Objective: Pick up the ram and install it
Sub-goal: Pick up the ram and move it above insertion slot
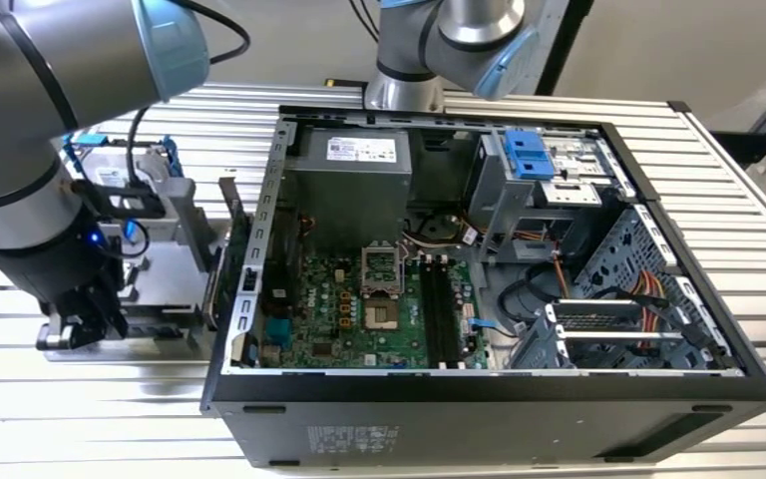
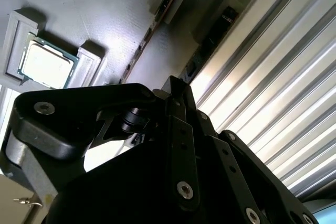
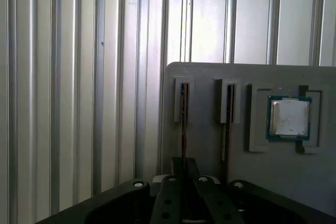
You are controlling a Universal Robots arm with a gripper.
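Closest to you, your gripper (image 3: 185, 176) is down over the grey tray (image 3: 210, 70), its centre line on the ram (image 3: 184, 124). The ram stands on edge in a narrow slot and runs straight in beneath the gripper body. The gripper is closed at the stick.

Just beside the ram, a second stick (image 3: 229, 111) stands on edge in a matching slot. Beyond it the processor chip (image 3: 289, 118) lies flat in a square recess. The slots probably hold each stick upright so its long edge faces up for a pinch from above, and the recess likely keeps the chip from sliding.

The tray rests on a ribbed aluminium table (image 3: 63, 77). Further off, toward the exterior view's right, the open computer case (image 1: 490, 399) lies on its side with the motherboard facing up — the black memory slots (image 1: 439, 314) sit empty, well apart from the ram. Behind it all is a plain pale wall (image 1: 649, 50).
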